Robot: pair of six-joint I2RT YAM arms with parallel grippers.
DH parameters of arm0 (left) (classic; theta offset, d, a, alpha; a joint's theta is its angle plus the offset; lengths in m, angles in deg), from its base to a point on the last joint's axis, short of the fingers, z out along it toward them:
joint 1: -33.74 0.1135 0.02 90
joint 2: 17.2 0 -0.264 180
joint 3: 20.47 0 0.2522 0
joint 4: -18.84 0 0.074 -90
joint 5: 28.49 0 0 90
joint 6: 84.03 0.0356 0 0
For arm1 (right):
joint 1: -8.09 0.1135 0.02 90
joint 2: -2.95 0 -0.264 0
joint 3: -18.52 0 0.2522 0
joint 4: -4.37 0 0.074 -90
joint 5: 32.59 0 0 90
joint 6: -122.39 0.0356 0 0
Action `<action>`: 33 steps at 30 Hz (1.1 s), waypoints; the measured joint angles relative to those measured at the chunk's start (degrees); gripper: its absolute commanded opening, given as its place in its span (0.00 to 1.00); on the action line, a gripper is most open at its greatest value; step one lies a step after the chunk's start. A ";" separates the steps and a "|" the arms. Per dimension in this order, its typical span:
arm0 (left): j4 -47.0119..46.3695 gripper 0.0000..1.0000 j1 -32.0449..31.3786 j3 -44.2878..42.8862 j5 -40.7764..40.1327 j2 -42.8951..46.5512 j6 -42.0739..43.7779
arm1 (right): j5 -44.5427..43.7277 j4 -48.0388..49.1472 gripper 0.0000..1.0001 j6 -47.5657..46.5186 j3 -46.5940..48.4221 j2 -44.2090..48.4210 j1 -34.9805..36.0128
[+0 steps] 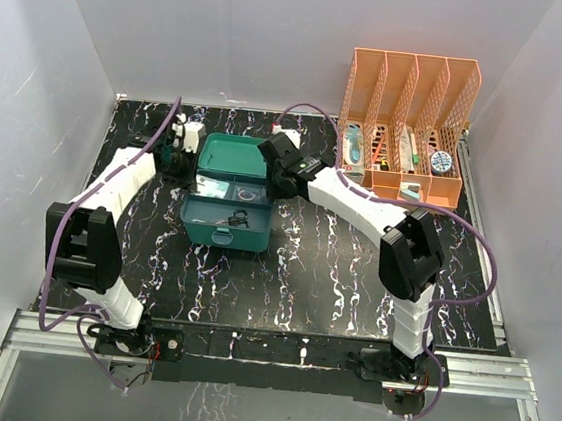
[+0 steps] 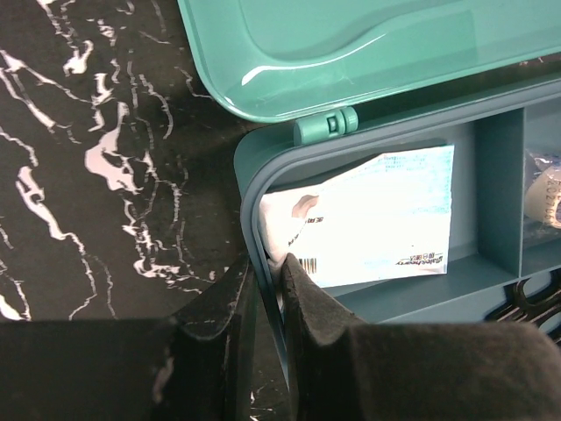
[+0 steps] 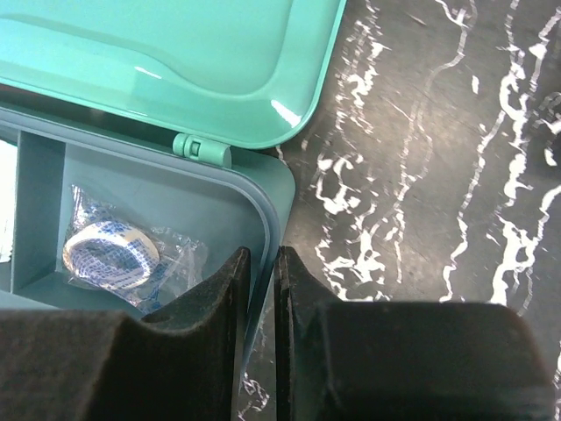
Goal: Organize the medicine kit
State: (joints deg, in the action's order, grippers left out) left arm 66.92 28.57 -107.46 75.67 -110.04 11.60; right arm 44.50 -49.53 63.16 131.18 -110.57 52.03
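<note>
**Two-Sided Grip During the Shift**

We judge the step in hand to be shifting the box, already gripped from both sides.

1. At the bottom of the left wrist view, the left gripper (image 2: 263, 294) is closed almost fully on the thin side wall of the medicine kit (image 2: 250, 189). One pad is inside the wall and one outside.
2. At the bottom of the right wrist view, the right gripper (image 3: 260, 294) pinches the opposite side wall in the same way. Both grips sit near the hinged rear corners.
3. For the next move, we expect both grippers to open and release the walls. Uneven motion could twist the shell or spill the contents.

The kit stands left of centre in the top view, on the black marbled table (image 1: 334, 276).

- **Front compartment:** black scissors (image 1: 235, 218).
- **Rear left compartment:** a white printed packet (image 2: 377, 219).
- **Rear right compartment:** a roll of tape (image 3: 110, 254) in a clear bag.

The lid (image 2: 351, 44) is open and leans back toward the top of the frame.

At upper right in the top view, an orange rack (image 1: 409, 93) holds items too small to identify.
</note>
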 measured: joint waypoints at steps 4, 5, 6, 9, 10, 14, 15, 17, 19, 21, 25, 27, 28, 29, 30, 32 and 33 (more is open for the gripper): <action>0.02 0.01 -3.15 0.04 -1.42 0.24 -2.27 | -1.73 -0.85 0.12 -0.04 -3.08 2.54 -0.33; -0.09 0.01 -3.89 0.33 -1.66 0.48 -2.97 | -2.10 -0.85 0.12 0.00 -4.22 3.41 -0.39; -0.13 0.01 -4.35 0.61 -1.70 0.72 -3.37 | -2.27 -0.83 0.12 0.02 -5.05 4.07 -0.44; -0.24 0.05 -5.53 1.99 -1.77 2.03 -4.48 | -2.54 -0.72 0.15 0.35 -7.69 6.03 -0.44; -0.24 0.09 -5.73 2.54 -1.73 2.58 -4.85 | -2.51 -0.57 0.16 0.39 -8.35 6.54 -0.44; -0.42 0.42 -6.05 5.16 -1.44 5.18 -5.51 | -2.12 -0.17 0.21 -0.42 -9.53 7.15 -0.15; 0.28 0.48 -6.16 5.75 -0.83 5.84 -5.46 | -2.16 0.07 0.21 -0.72 -9.55 7.02 -0.07; 1.51 0.56 -6.64 6.60 0.28 6.78 -5.22 | -1.92 0.28 0.22 -1.25 -9.25 6.67 -0.07; 2.91 0.59 -7.04 6.71 1.42 7.13 -5.20 | -1.86 0.28 0.22 -1.81 -8.07 5.77 -0.07; 3.65 0.60 -7.10 6.71 2.05 7.17 -5.14 | -1.95 0.37 0.22 -2.25 -6.64 4.59 -0.09; 4.63 0.61 -7.28 6.69 2.45 7.17 -4.98 | -1.97 0.70 0.23 -2.54 -5.66 3.80 -0.09; 5.07 0.62 -7.30 6.36 2.47 7.17 -4.76 | -1.95 0.79 0.25 -2.62 -5.66 3.78 -0.09; 5.46 0.62 -7.32 5.97 2.54 7.17 -4.70 | -1.95 0.79 0.28 -2.62 -5.66 3.78 -0.09; 6.03 0.62 -7.32 5.44 2.58 7.17 -4.59 | -1.95 0.81 0.29 -2.60 -5.66 3.78 -0.09; 6.64 0.62 -7.32 4.74 2.60 7.21 -4.52 | -1.95 0.81 0.31 -2.64 -5.68 3.80 -0.07; 8.04 0.62 -7.30 3.15 2.56 7.54 -4.22 | -1.97 0.79 0.34 -2.64 -5.68 3.80 -0.07; 8.63 0.62 -7.30 2.38 2.49 7.87 -4.09 | -1.99 0.74 0.37 -2.69 -5.68 3.85 -0.07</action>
State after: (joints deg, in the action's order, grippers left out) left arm 75.56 21.27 -105.08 78.16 -102.17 7.51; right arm 42.52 -48.79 60.47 125.49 -106.72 51.96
